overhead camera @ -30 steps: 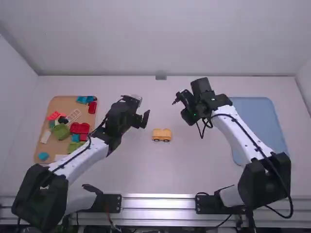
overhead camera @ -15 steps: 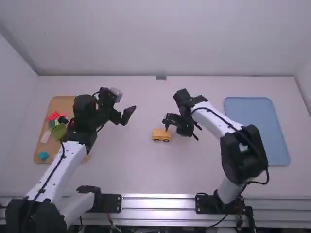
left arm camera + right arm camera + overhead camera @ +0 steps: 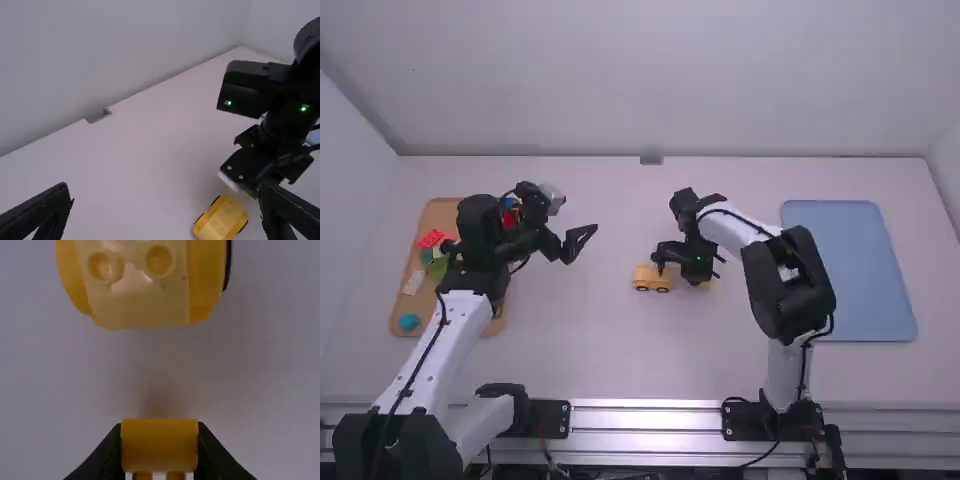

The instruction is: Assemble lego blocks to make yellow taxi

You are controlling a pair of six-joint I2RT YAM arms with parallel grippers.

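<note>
White table (image 3: 590, 350): right fingers (image 3: 704, 279), clamping yellow block (image 3: 159, 446), moved nearer car (image 3: 650, 277).

Soft, fairly even light covers the surface (image 3: 580, 360) in the high view, gleaming along the metal rail (image 3: 645, 418). The right wrist view is dimmer (one hazy shadow there), with pale glare between the taxi's studs (image 3: 159, 260).

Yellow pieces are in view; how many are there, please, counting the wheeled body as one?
2: the wheeled body on the table, and a block in the right pincer. The left arm covers part of the brown board, so more may be hidden.
</note>
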